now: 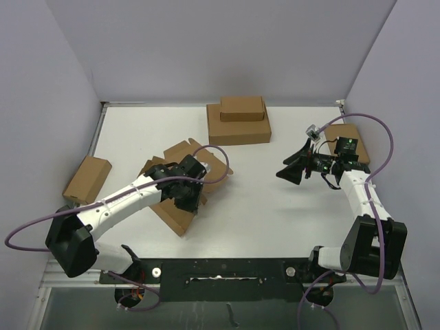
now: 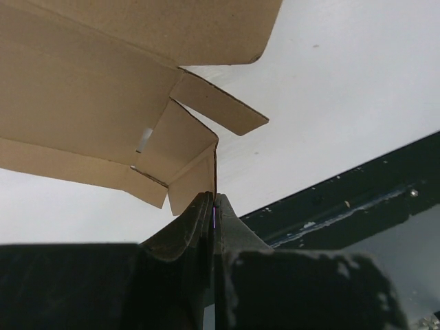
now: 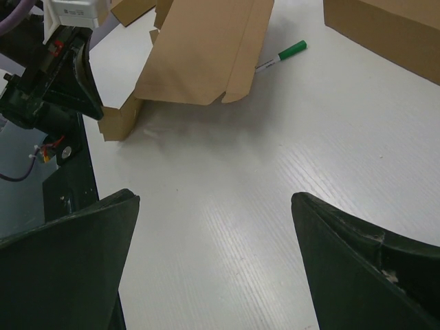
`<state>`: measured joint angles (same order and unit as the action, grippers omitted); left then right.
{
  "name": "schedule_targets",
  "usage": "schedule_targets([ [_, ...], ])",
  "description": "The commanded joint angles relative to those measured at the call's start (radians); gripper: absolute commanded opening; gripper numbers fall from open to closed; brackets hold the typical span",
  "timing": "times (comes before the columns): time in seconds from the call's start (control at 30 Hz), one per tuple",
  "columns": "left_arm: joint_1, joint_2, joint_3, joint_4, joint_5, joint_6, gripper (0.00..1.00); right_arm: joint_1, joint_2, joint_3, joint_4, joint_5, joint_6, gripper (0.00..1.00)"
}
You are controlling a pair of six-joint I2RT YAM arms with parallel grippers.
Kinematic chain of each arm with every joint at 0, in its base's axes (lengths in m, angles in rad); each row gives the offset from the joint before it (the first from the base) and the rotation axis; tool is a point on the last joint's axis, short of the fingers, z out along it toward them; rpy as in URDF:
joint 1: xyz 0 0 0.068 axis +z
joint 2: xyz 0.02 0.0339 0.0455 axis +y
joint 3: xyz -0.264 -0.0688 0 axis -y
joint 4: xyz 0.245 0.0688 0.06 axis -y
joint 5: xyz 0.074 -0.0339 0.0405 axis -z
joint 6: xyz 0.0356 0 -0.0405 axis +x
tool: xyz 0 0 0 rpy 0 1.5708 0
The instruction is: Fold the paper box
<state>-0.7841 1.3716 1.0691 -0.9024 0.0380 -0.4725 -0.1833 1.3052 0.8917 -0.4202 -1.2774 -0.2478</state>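
Currently left hand [image 2: 213, 203] pinches the paper box [image 2: 82, 82] flap; right hand [image 3: 213, 199] gapes empty.

The top view hangs above and behind the arm bases and faces the far wall. It is far enough off to take in the whole table [image 1: 275, 213], the left arm [image 1: 117, 203] and the right arm [image 1: 361, 199].

The left wrist camera sits just behind the left hand [image 2: 214, 201], very near. It looks along the fingers at the flaps of the paper box [image 2: 82, 89], with table and a black rail [image 2: 344, 199] beyond.

The right wrist camera looks low across the table, between the fingers of the right hand [image 3: 214, 199], toward the left arm. All three views share the paper box.
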Motion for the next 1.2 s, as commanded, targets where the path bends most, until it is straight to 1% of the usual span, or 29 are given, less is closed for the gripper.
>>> schedule_targets([
  [0.0, -0.051, -0.001, 0.02, 0.079, 0.073, -0.087, 0.0, -0.001, 0.004, 0.023, 0.035, -0.028, 0.002, 0.98],
  [0.27, -0.102, 0.126, 0.094, 0.195, 0.132, -0.107, 0.01, 0.0, 0.032, 0.019, 0.049, -0.019, 0.027, 0.98],
  [0.3, -0.105, 0.145, 0.112, 0.212, 0.145, -0.107, 0.06, -0.001, 0.034, 0.018, 0.05, -0.015, 0.029, 0.98],
  [0.4, -0.106, 0.213, 0.167, 0.257, 0.178, -0.095, 0.12, 0.001, 0.045, 0.018, 0.054, -0.002, 0.04, 0.98],
  [0.47, -0.106, 0.257, 0.206, 0.287, 0.194, -0.089, 0.2, 0.001, 0.055, 0.019, 0.053, -0.001, 0.046, 0.98],
  [0.57, -0.106, 0.314, 0.275, 0.302, 0.232, -0.071, 0.26, 0.001, 0.064, 0.02, 0.052, 0.0, 0.048, 0.98],
  [0.67, -0.107, 0.307, 0.31, 0.304, 0.227, -0.041, 0.29, 0.001, 0.067, 0.021, 0.051, 0.003, 0.05, 0.98],
  [0.8, -0.082, 0.222, 0.284, 0.291, 0.146, 0.028, 0.32, 0.004, 0.064, 0.024, 0.048, 0.003, 0.048, 0.98],
  [0.9, -0.017, 0.12, 0.2, 0.315, 0.118, 0.089, 0.34, 0.007, 0.061, 0.026, 0.047, 0.0, 0.047, 0.98],
  [1.0, 0.112, 0.007, 0.079, 0.396, 0.205, 0.168, 0.34, 0.01, 0.064, 0.026, 0.047, -0.003, 0.046, 0.98],
  [1.03, 0.186, -0.027, 0.041, 0.42, 0.236, 0.196, 0.35, 0.011, 0.065, 0.026, 0.048, -0.004, 0.045, 0.98],
  [1.1, 0.291, -0.097, -0.032, 0.461, 0.279, 0.241, 0.39, 0.014, 0.067, 0.025, 0.046, -0.006, 0.043, 0.98],
  [1.13, 0.347, -0.126, -0.054, 0.478, 0.295, 0.255, 0.42, 0.016, 0.067, 0.024, 0.046, -0.008, 0.042, 0.98],
  [1.17, 0.395, -0.152, -0.067, 0.492, 0.3, 0.261, 0.49, 0.015, 0.068, 0.025, 0.047, -0.011, 0.041, 0.98],
])
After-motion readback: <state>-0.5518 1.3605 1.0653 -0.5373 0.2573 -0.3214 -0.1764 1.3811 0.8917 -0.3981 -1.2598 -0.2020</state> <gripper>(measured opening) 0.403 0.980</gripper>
